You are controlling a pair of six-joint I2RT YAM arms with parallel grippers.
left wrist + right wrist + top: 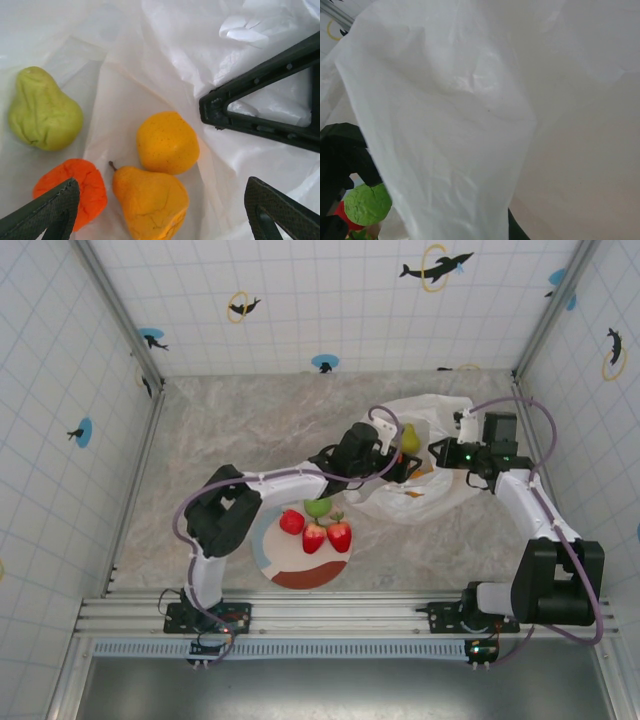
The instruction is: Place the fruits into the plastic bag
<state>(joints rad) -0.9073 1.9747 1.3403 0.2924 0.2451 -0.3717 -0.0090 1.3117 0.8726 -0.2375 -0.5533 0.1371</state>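
The plastic bag (428, 496) lies open at the table's right centre. My left gripper (397, 466) reaches into its mouth and stands open above the fruits inside: a yellow-green pear (44, 111), a yellow-orange ball (167, 142), an orange pear (150, 200) and a crumpled orange fruit (75, 187). Its fingers (50, 215) touch none of them. My right gripper (441, 453) is shut on the bag's rim, and bag film (470, 100) covers its jaws. On the plate (300, 575) sit a green apple (318, 507), a red apple (291, 522) and two strawberries (327, 536).
The right gripper's black finger (260, 100) juts into the bag at the upper right of the left wrist view. The left arm's forearm (290, 480) passes just behind the plate. Tiled walls enclose the grey table (230, 430) on three sides.
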